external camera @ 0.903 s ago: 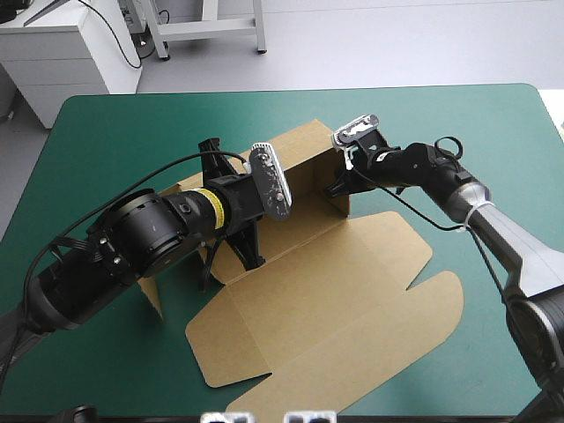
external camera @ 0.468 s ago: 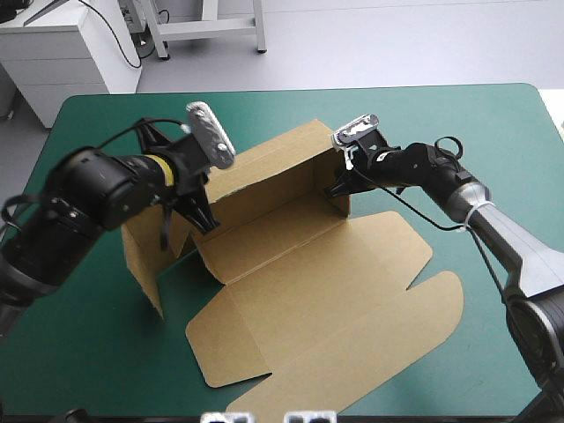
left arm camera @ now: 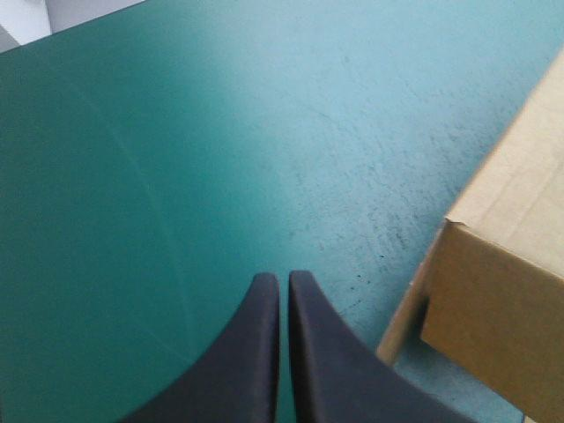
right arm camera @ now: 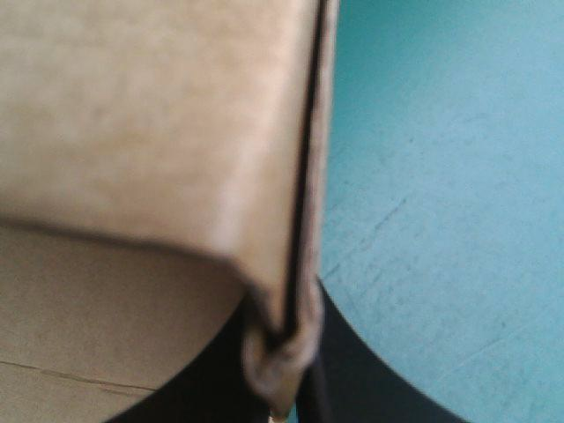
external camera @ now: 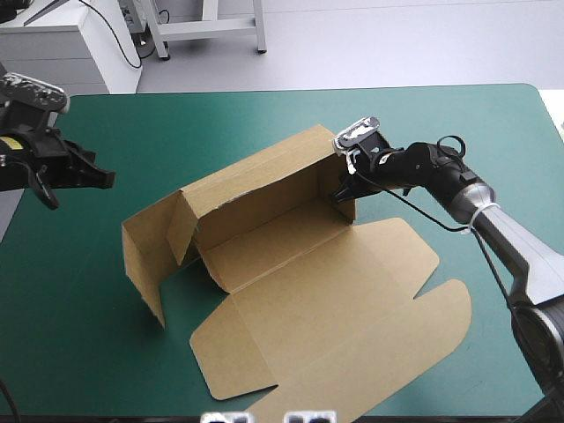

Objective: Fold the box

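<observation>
The box [external camera: 300,264] sits mid-frame, its right end wall pinched in the right gripper [external camera: 344,192], while the left gripper [external camera: 101,179] hangs closed and empty at far left, so the unheld left wall may sag open.

Desk [external camera: 264,115] with teal-green cover, rounded far corners, fills most of the high view. Cover looks matte with faint scuffs and specks up close [left arm camera: 176,132]. Pale grey floor [external camera: 397,40] beyond the far edge, smooth and plain. White drawer cabinet [external camera: 62,57] stands off the far left corner, at least 2 drawer fronts visible. 1 black cable [external camera: 123,40] hangs down its side. Grey metal frame [external camera: 211,31] with 2 legs and a crossbar stands on the floor behind the desk. Light is even and soft, with no hard shadows.
</observation>
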